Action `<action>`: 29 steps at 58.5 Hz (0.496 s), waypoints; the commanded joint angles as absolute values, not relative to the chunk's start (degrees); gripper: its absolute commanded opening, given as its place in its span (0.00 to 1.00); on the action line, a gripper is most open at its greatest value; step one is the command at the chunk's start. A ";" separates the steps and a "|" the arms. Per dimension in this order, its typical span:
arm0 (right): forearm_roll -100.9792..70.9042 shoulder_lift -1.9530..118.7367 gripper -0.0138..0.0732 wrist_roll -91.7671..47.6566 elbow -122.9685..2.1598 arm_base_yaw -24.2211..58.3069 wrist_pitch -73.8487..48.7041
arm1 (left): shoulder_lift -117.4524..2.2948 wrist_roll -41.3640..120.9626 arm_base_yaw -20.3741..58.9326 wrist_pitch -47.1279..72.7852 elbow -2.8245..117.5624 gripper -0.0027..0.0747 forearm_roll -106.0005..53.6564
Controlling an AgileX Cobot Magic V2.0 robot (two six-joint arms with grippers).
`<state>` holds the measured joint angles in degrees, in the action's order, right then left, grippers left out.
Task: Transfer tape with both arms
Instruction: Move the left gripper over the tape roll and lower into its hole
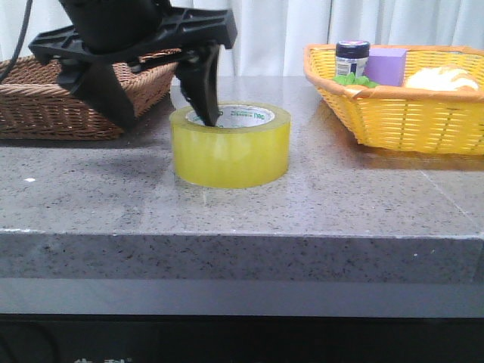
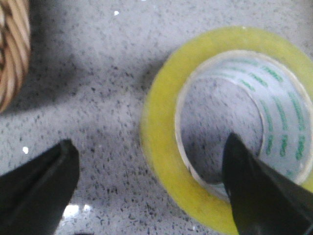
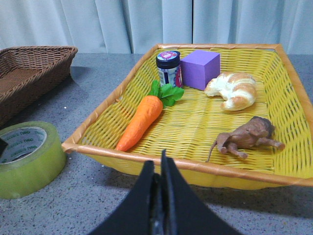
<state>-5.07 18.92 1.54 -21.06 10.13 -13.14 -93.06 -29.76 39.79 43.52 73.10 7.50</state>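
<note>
- Left gripper (image 1: 162, 102) spread wide over the tape (image 1: 231, 146): one finger (image 2: 259, 196) down inside the core, the other (image 2: 36, 183) outside the roll, above the table (image 1: 227, 204).
- Right gripper (image 3: 160, 196) pressed closed, empty, before the yellow basket (image 3: 171, 164).
- Tape lies flat between the two baskets.

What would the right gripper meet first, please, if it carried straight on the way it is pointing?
Probably the near rim of the yellow basket, directly ahead of the shut right gripper; if it passes above that rim, depth being unclear, the basket's woven floor.
</note>
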 commanded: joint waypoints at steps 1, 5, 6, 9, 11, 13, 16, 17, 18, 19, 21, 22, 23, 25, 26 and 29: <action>-4.67 19.11 0.08 1.24 -22.35 9.89 -8.40 | -91.64 -30.24 39.84 39.36 75.14 0.76 7.74; -4.67 19.11 0.08 1.24 -22.35 9.89 -8.40 | -92.28 -30.24 40.27 38.80 75.14 0.76 7.60; -4.67 19.11 0.08 1.24 -22.35 9.89 -8.40 | -92.54 -30.14 40.28 38.80 75.14 0.76 7.60; -4.67 19.11 0.08 1.24 -22.35 9.89 -8.40 | -92.76 -30.14 40.28 38.75 75.14 0.76 7.60; -4.67 19.11 0.08 1.24 -22.35 9.89 -8.40 | -92.90 -30.14 40.28 38.75 75.14 0.76 7.60; -4.67 19.11 0.08 1.24 -22.35 9.89 -8.40 | -93.05 -30.14 40.28 38.75 75.14 0.76 7.60; -4.67 19.11 0.08 1.24 -22.35 9.89 -8.40 | -93.04 -30.14 40.28 38.86 75.14 0.76 7.60; -4.67 19.11 0.08 1.24 -22.35 9.89 -8.40 | -93.04 -30.14 40.28 38.86 75.14 0.76 7.60; -4.67 19.11 0.08 1.24 -22.35 9.89 -8.40 | -93.04 -30.14 40.28 38.86 75.14 0.76 7.60; -4.67 19.11 0.08 1.24 -22.35 9.89 -8.40 | -93.04 -30.14 40.28 38.86 75.14 0.76 7.60; -4.67 19.11 0.08 1.24 -22.35 9.89 -8.40 | -93.04 -30.14 40.28 38.86 75.14 0.76 7.60; -4.67 19.11 0.08 1.24 -22.35 9.89 -8.40 | -93.04 -30.14 40.28 38.86 75.14 0.75 7.60; -4.67 19.11 0.08 1.24 -22.35 9.89 -8.40 | -93.04 -30.14 40.28 38.86 75.14 0.74 7.60; -4.67 19.11 0.08 1.24 -22.35 9.89 -8.40 | -93.04 -30.14 40.28 38.86 75.14 0.71 7.60; -4.67 19.11 0.08 1.24 -22.35 9.89 -8.40 | -93.04 -30.14 40.28 38.86 75.14 0.69 7.60; -4.67 19.11 0.08 1.24 -22.35 9.89 -8.40 | -93.04 -30.14 40.28 38.86 75.14 0.61 7.60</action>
<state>-5.07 18.92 1.54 -21.06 10.13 -13.14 -95.40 -29.87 39.99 40.92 73.32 7.28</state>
